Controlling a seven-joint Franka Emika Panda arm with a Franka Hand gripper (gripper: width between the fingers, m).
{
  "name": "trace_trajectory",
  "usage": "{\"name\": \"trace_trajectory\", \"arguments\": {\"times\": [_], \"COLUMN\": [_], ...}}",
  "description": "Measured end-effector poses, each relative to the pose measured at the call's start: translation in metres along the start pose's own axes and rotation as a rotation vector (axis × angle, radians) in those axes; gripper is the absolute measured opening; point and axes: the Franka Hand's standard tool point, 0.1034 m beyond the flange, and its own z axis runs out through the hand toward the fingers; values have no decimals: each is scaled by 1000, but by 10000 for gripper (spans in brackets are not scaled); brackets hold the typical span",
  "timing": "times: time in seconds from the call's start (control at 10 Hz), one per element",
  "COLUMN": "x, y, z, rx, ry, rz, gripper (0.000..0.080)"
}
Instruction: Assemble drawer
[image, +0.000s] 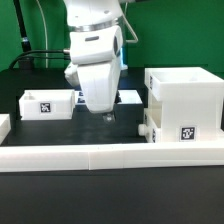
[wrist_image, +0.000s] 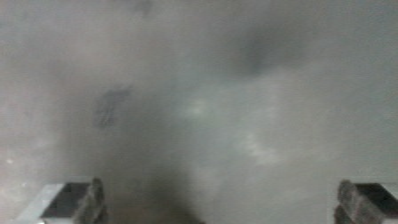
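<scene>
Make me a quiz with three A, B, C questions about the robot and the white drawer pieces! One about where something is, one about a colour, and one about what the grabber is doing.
1. In the exterior view, where does the big housing stand?
A) on that view's left
B) on that view's right
C) on top of the arm

2. What colour is the small tray?
A) white
B) red
C) blue

3. How are the jaws?
A) shut on the tray
B) shut on the housing
C) apart, holding nothing

Answers: 1 B, it stands by that view's right edge; 2 A, its walls are white; 3 C, the wrist view shows them wide apart with nothing between.
</scene>
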Motion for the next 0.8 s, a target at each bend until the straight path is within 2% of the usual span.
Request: {"name": "trace_trajectory", "arguments": {"times": [0.1, 0.3, 0.4, 0.6, 0.7, 0.8], "x": [-7, -21, -31, -53, -62, -62], "y": [-7, -27, -37, -56, -62, -61], "z": [-5, -15, -20, -20, -21, -21], "rx": [-21, -32, -30, -21, -7, -9], "ry": [-6, -21, -29, -34, -34, -33], "rz": [10, 21, 14, 35, 52, 83], "gripper": [649, 649, 649, 649, 649, 649]}}
